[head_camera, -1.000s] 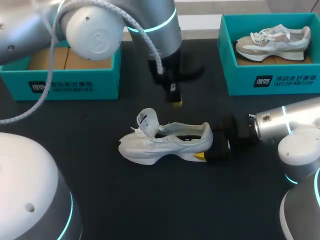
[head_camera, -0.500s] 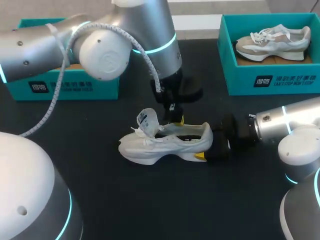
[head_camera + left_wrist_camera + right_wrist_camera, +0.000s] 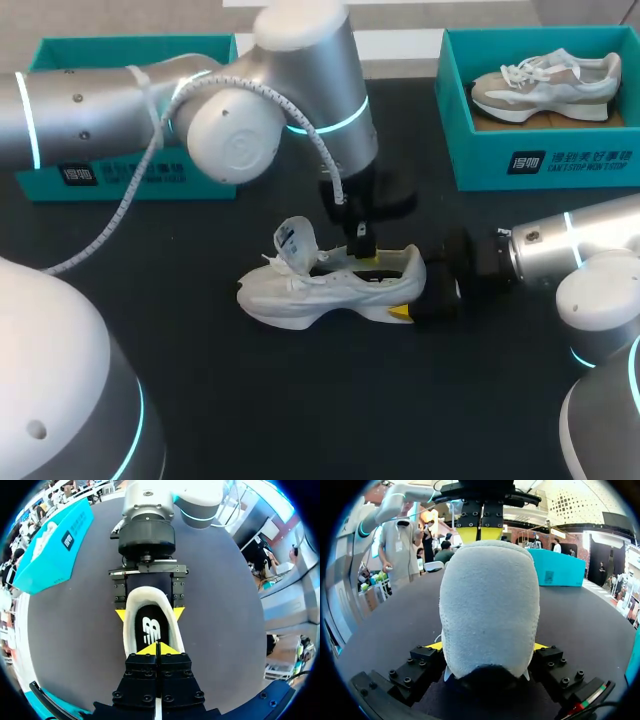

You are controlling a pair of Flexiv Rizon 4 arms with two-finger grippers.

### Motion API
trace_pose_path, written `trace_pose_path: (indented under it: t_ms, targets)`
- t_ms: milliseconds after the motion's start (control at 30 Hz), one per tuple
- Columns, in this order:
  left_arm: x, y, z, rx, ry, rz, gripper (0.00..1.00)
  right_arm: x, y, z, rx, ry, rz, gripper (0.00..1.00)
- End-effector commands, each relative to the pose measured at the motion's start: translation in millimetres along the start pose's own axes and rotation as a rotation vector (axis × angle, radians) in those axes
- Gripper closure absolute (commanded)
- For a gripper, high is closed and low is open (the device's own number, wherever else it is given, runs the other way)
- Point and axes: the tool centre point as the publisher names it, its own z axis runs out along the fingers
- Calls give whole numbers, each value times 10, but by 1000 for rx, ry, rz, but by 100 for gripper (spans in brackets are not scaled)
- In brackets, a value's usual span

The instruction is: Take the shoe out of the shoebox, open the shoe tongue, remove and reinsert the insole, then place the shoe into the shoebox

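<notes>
A white shoe (image 3: pixel 330 285) lies on its sole mid-table, toe to the left, its tongue (image 3: pixel 295 240) pulled up. My right gripper (image 3: pixel 430 298) is shut on the heel (image 3: pixel 490 605), one yellow tip on each side. My left gripper (image 3: pixel 362 250) hangs over the shoe's opening, fingers shut. In the left wrist view its closed tips (image 3: pixel 158 649) sit just above the dark insole (image 3: pixel 150 627); I cannot tell if they touch it. Beyond the insole, my right gripper (image 3: pixel 149 614) clasps the heel. From the right wrist view the left gripper (image 3: pixel 480 532) shows above the heel's top edge.
A teal shoebox (image 3: pixel 130 170) stands at the back left, partly behind my left arm. A second teal shoebox (image 3: pixel 600 160) at the back right holds another beige and white shoe (image 3: pixel 545 85). The tabletop is black.
My left arm has swung right and come down, bringing its shut gripper from behind the shoe to the shoe's opening. The shoe and the right gripper have stayed put.
</notes>
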Motion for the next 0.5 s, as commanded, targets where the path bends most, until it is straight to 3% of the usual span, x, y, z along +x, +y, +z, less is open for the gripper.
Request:
trace_pose_path:
  t_ms: [33, 500]
  targets:
    - [-13, 32, 102, 8, 7, 22, 100, -12, -13, 35, 1, -2, 0, 100]
    - [91, 223, 335, -30, 79, 39, 100, -12, -13, 35, 1, -2, 0, 100]
